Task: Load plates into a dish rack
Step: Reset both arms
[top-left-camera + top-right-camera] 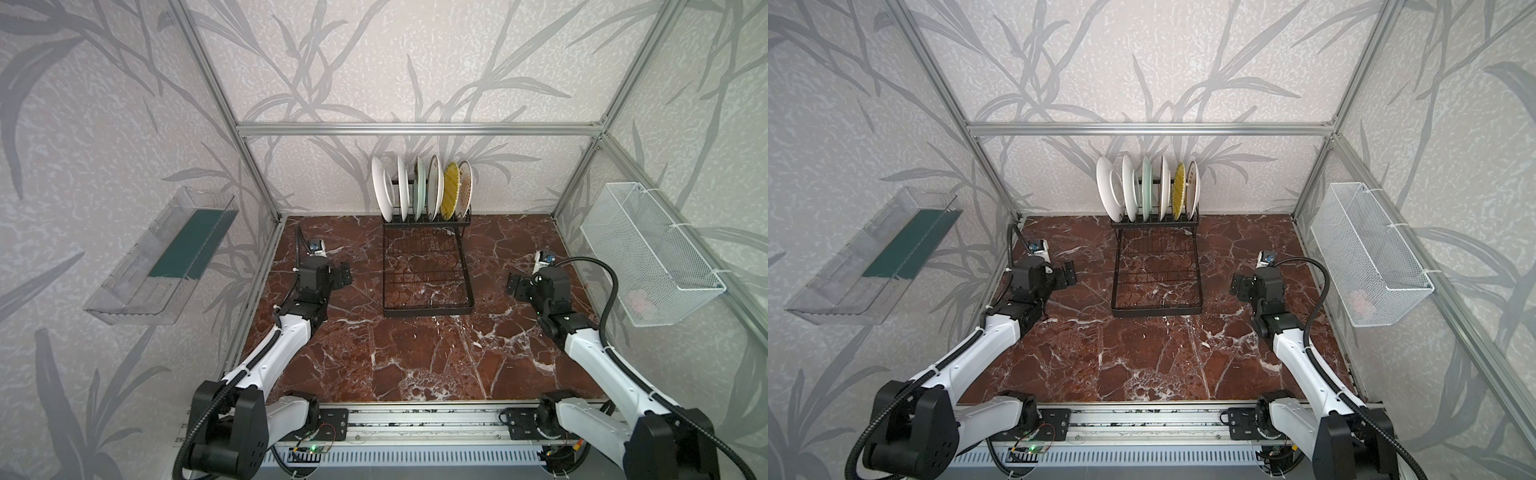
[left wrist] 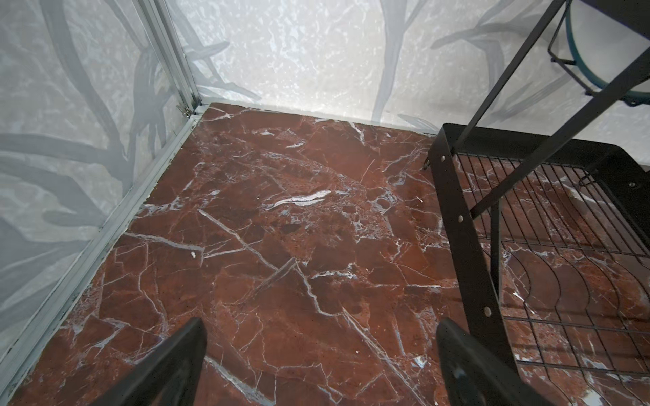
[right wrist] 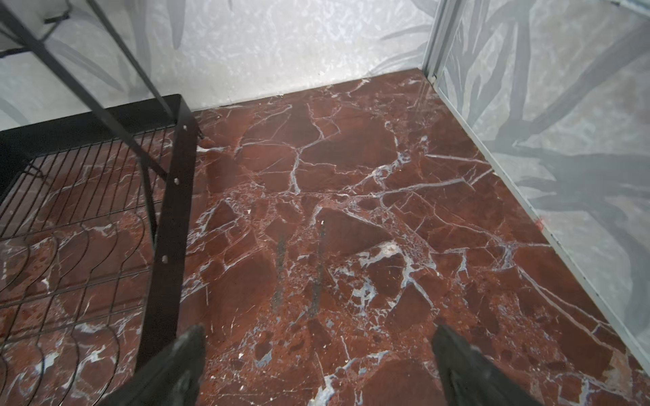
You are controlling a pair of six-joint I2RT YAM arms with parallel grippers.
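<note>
The black wire dish rack point(image 1: 428, 309) point(image 1: 1156, 311) stands at the back middle of the marble table. Several plates stand on edge in its upright slotted section: white ones point(image 1: 381, 189) at the left, a pale mint one point(image 1: 420, 187), a yellow striped one point(image 1: 451, 192) point(image 1: 1178, 189) near the right end. Its flat grid base holds nothing. My left gripper point(image 1: 344, 277) point(image 2: 320, 325) hovers open just left of the rack's side bar point(image 2: 464, 228), nothing between its fingers. My right gripper point(image 1: 514, 284) point(image 3: 318, 330) hovers open just right of the rack's other side bar point(image 3: 176, 218), likewise empty.
A clear plastic tray point(image 1: 162, 257) hangs on the left wall and a white mesh basket point(image 1: 648, 257) on the right wall. Aluminium frame posts stand at the table's back corners. The arms' rail point(image 1: 415, 419) runs along the front edge.
</note>
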